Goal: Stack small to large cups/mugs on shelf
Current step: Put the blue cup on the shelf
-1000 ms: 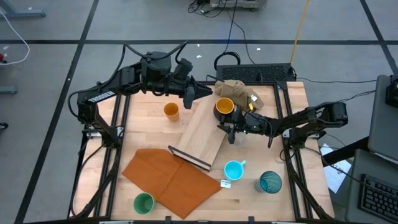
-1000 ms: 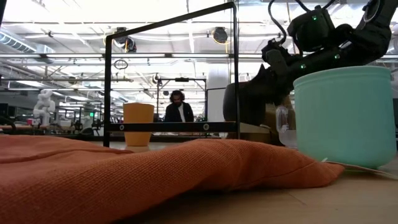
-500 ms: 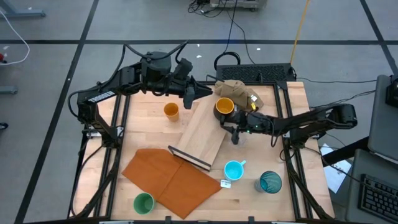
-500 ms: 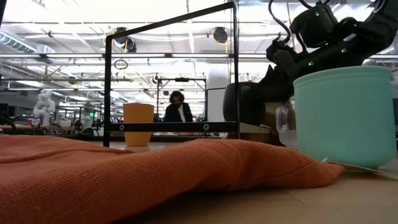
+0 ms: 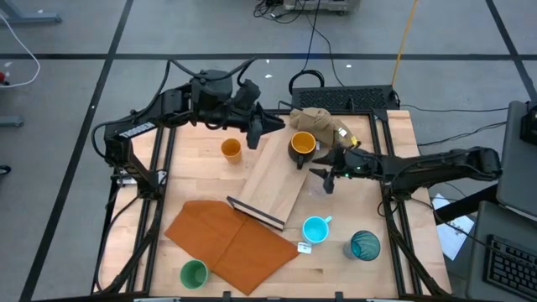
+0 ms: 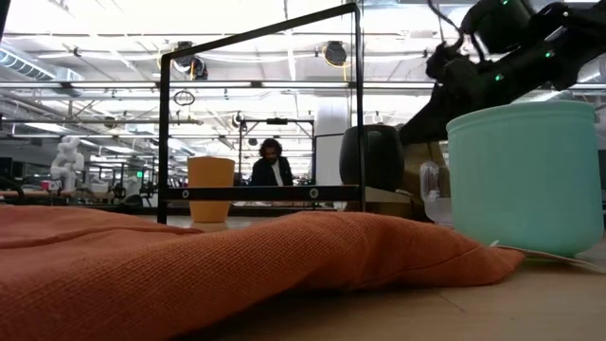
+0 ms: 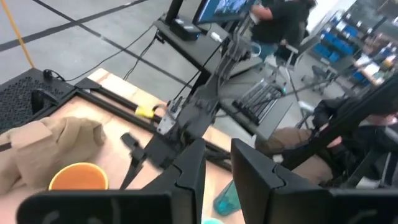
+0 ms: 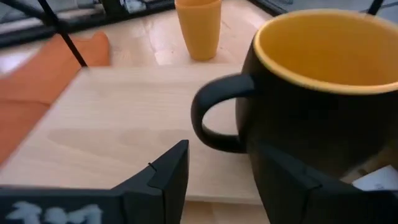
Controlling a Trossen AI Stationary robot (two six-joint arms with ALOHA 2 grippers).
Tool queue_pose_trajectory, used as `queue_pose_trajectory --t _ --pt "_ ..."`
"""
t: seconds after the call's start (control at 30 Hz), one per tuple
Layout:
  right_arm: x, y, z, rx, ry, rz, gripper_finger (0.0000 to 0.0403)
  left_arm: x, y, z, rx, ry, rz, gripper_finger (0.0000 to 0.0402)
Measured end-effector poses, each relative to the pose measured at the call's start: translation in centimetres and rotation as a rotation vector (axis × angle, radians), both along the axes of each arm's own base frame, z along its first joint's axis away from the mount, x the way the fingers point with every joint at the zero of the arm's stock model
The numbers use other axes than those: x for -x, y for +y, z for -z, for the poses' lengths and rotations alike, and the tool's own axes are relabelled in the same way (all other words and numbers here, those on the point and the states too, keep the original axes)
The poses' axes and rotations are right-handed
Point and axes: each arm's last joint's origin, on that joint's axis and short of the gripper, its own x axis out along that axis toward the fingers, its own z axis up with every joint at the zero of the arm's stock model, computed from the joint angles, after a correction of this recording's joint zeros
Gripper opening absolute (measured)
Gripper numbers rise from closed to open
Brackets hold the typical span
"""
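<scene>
The pale wooden shelf board lies slantwise mid-table, its dark strip at the near end. The dark yellow-lined mug stands on the board's far right part, handle toward the table's near side. That gripper is open, level and just right of the mug, touching nothing. The clear glass stands by it. My left gripper hovers at the board's far end, its fingers a narrow gap apart. On the table stand the orange cup, light blue mug, teal tumbler and green cup.
A tan cloth lump lies behind the dark mug at the far edge. The orange-brown sheet covers the near left part, under the board's near end. A black frame stands in the low view. A person sits beyond the table.
My right gripper has drawn back from the dark mug toward the table's right edge and risen a little, while its arm has stretched out to the right. The mug has stayed in place and now shows whole in the low view.
</scene>
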Motion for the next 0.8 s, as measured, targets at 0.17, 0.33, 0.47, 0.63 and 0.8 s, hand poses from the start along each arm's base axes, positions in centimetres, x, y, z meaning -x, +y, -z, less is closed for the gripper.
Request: queue_pose_trajectory --t 0.17,0.33,0.47,0.63,0.8 --pt "1.4 0.8 -2.1 -0.068 -0.13 -0.005 0.016 0.3 0.0 0.7 -0.052 0.078 0.014 0.0076" --pt "2.8 1.6 -4.0 -0.171 -0.26 -0.027 0.016 0.4 0.0 1.6 -0.048 0.154 0.019 0.0076" --pt "4.0 2.3 -5.4 -0.308 -0.377 -0.074 0.016 0.2 -0.1 1.9 0.008 0.164 0.003 0.0076" --pt "5.6 3.0 -7.6 -0.419 -0.569 -0.17 0.016 -0.6 -1.1 2.2 0.051 0.162 0.016 0.0076" --pt "7.1 3.6 -9.2 -0.541 -0.697 -0.306 0.016 -2.0 -2.5 3.1 0.055 0.175 0.056 0.0076"
